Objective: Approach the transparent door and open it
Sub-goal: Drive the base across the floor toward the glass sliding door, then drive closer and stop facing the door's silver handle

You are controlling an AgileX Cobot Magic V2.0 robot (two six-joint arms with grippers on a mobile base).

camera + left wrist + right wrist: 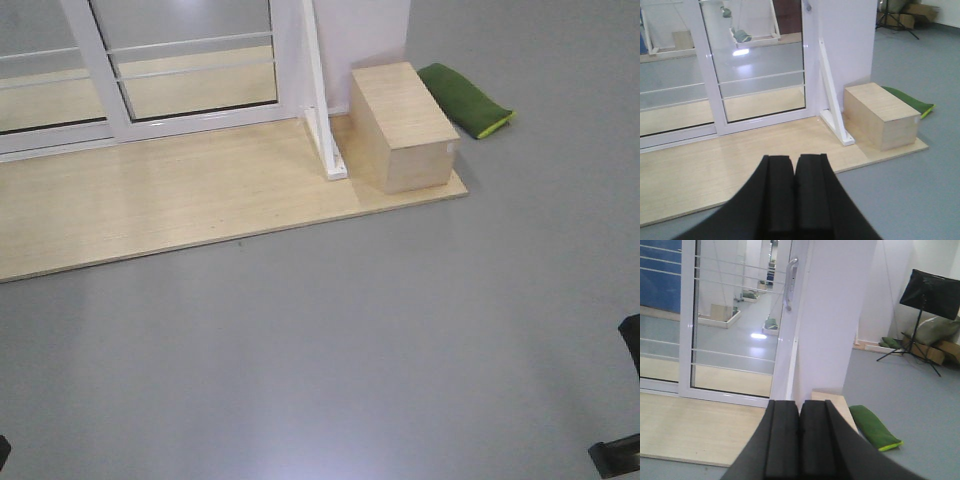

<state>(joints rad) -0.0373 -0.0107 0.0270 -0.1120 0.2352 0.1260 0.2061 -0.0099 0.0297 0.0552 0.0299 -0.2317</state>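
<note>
Both left pincer (795,160) and right pincer (800,404) are closed, empty, well short of the glass door (735,330); drive up squarely toward the grey handle (790,284) on its right edge.

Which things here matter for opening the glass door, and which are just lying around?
Job: tall white-framed clear-glass sliding door; its grey curved bar handle; left gripper, right gripper, both shut.
Lying about: pale wooden box; flat green cushion; black tripod stand.
</note>
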